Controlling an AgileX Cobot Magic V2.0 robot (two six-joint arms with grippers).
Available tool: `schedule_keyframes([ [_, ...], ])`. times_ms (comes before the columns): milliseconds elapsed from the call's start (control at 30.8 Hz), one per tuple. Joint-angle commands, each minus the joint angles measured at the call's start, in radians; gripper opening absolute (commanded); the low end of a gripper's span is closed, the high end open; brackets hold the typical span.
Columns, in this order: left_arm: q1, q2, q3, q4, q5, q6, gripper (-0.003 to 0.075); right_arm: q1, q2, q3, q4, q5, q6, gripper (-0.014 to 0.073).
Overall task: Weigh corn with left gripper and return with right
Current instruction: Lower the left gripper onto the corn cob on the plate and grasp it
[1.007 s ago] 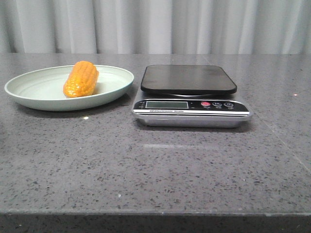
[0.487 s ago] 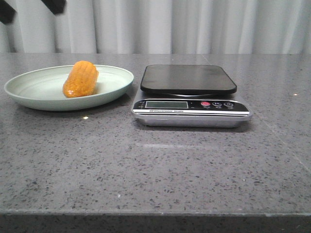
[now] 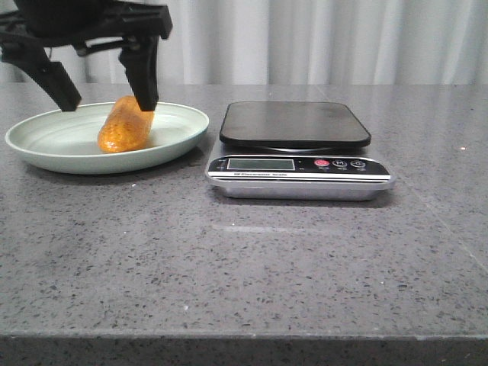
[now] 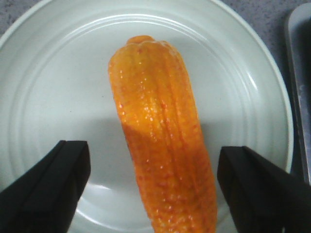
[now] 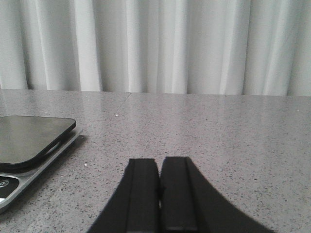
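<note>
The orange-yellow corn (image 3: 126,126) lies in a pale green plate (image 3: 46,149) at the left of the table. My left gripper (image 3: 107,99) hangs just above the plate, open wide, one finger on each side of the cob and not touching it. The left wrist view shows the corn (image 4: 160,141) between the two black fingertips (image 4: 58,179), with gaps on both sides. The kitchen scale (image 3: 297,149) stands to the right of the plate, its black platform bare. My right gripper (image 5: 159,194) is shut and empty, low over the table to the right of the scale (image 5: 29,145); it is out of the front view.
The plate (image 4: 43,58) fills most of the left wrist view, with the scale's edge (image 4: 299,87) beside it. A white curtain (image 3: 305,38) closes off the back of the grey speckled table (image 3: 244,267).
My left gripper has come down from the top left of the front view and now straddles the corn over the plate. The corn and scale have not moved.
</note>
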Motion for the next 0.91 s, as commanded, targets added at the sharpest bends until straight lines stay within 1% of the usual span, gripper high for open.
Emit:
schedule_keyframes([
  [0, -0.005, 0.002, -0.059, -0.010, -0.023, -0.017, 0.0599, 0.006, -0.012, -0.007, -0.001, -0.078, -0.009, 0.0150],
  [130, -0.005, 0.047, -0.081, -0.019, -0.017, -0.017, 0.0599, 0.006, -0.012, -0.007, -0.001, -0.078, -0.009, 0.0150],
  [260, -0.005, 0.082, -0.097, -0.025, -0.012, -0.054, 0.0596, 0.006, -0.012, -0.007, -0.001, -0.078, -0.009, 0.0150],
  [325, -0.003, 0.092, -0.101, -0.035, -0.012, -0.063, 0.0574, 0.006, -0.012, -0.007, -0.001, -0.078, -0.009, 0.0150],
  [357, -0.003, 0.097, -0.101, -0.040, -0.012, -0.063, 0.0555, 0.006, -0.012, -0.007, -0.001, -0.078, -0.009, 0.0150],
  [422, -0.003, 0.106, -0.103, -0.041, -0.005, -0.063, 0.0478, 0.006, -0.012, -0.007, -0.001, -0.078, -0.009, 0.0150],
  [455, -0.003, 0.109, -0.105, -0.041, 0.000, -0.063, 0.0415, 0.006, -0.012, -0.007, -0.001, -0.078, -0.009, 0.0150],
  [487, -0.003, 0.114, -0.108, -0.041, 0.006, -0.063, 0.0375, 0.006, -0.012, -0.007, -0.001, -0.078, -0.009, 0.0150],
  [520, -0.003, 0.116, -0.112, -0.041, 0.013, -0.061, 0.0305, 0.006, -0.012, -0.007, -0.001, -0.078, -0.009, 0.0150],
  [552, -0.003, 0.118, -0.114, -0.041, 0.015, -0.061, 0.0253, 0.006, -0.012, -0.007, -0.001, -0.078, -0.009, 0.0150],
  [585, -0.003, 0.118, -0.122, -0.041, 0.021, -0.059, 0.0206, 0.006, -0.012, -0.007, -0.001, -0.078, -0.009, 0.0150],
  [650, -0.003, 0.118, -0.143, -0.041, 0.035, -0.059, 0.0139, 0.006, -0.012, -0.007, -0.001, -0.078, -0.009, 0.0150],
  [682, -0.003, 0.118, -0.159, -0.041, 0.051, -0.059, 0.0127, 0.006, -0.012, -0.007, -0.001, -0.078, -0.009, 0.0150],
  [877, -0.049, 0.118, -0.293, -0.043, 0.117, -0.017, 0.0128, 0.006, -0.012, -0.007, -0.001, -0.078, -0.009, 0.0150],
])
